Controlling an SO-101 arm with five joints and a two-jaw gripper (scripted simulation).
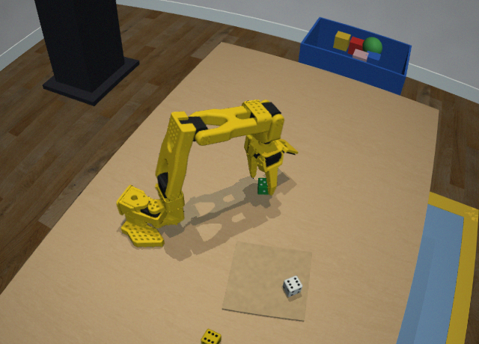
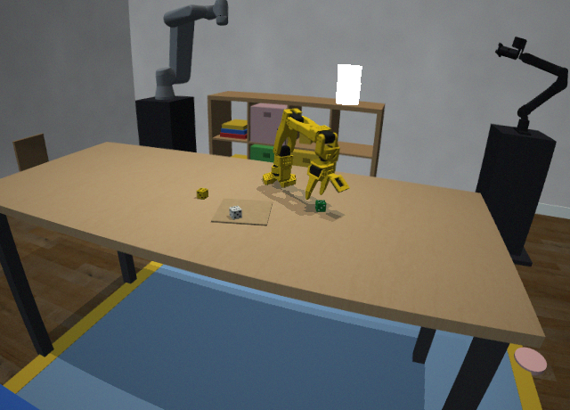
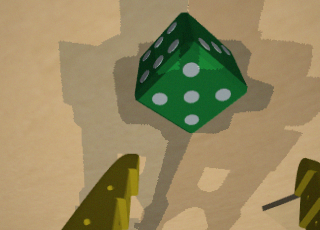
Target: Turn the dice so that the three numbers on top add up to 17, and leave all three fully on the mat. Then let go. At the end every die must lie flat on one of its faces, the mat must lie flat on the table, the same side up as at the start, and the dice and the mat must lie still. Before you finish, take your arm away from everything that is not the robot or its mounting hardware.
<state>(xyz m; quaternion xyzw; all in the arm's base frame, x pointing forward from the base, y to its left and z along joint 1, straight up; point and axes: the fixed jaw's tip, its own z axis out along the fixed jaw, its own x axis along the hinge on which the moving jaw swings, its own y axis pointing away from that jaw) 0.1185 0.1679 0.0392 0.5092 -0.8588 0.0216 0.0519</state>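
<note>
A green die (image 1: 263,186) lies on the bare table, off the mat; it also shows in the exterior view (image 2: 321,206). My gripper (image 1: 263,182) hangs just above it, open, one finger on each side, holding nothing. In the wrist view the green die (image 3: 190,76) lies ahead of my fingertips, with a five-dot face towards the camera. A white die (image 1: 292,286) lies flat on the tan mat (image 1: 269,280), near its right edge. A yellow die (image 1: 210,336) with six on top lies off the mat, near the bottom edge of the top view.
My arm's base (image 1: 143,217) stands left of the green die. A blue bin (image 1: 354,54) with toy blocks stands beyond the table's far edge. A dark pedestal (image 1: 83,39) stands on the floor at the back left.
</note>
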